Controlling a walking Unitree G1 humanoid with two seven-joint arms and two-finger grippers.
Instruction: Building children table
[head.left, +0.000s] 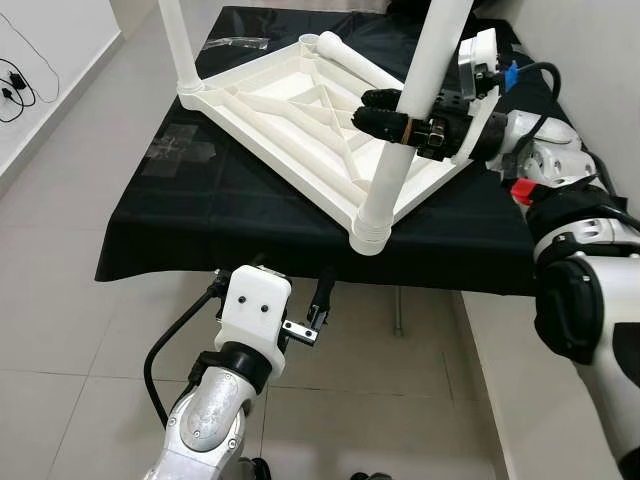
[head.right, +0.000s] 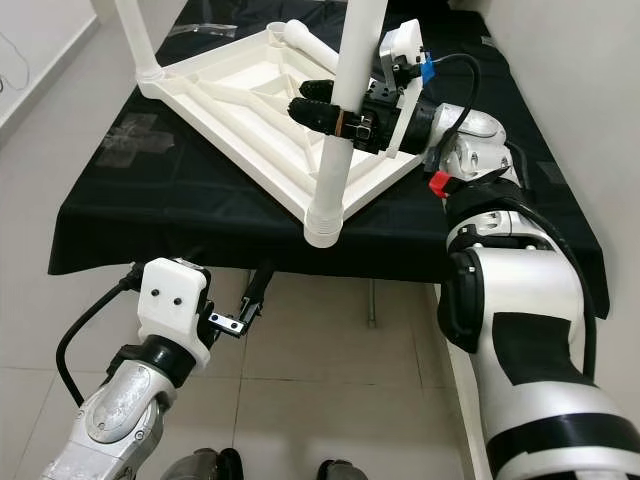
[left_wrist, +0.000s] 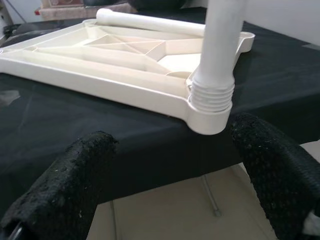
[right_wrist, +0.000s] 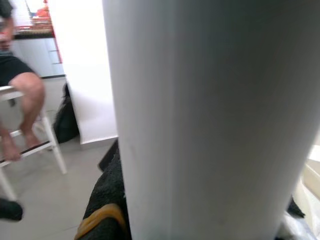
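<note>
Nearest, the left gripper (head.left: 318, 300) hangs with fingers spread just off the black-clothed table's (head.left: 200, 215) edge; beyond lies the upturned white tabletop (head.left: 300, 120), ribbed underneath; the right gripper (head.left: 385, 112) is clenched around its upright near-corner leg (head.left: 415, 100).

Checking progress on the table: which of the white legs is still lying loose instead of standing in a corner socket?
The leg lying flat across the far side of the upturned tabletop; the other two stand upright in corners.
</note>
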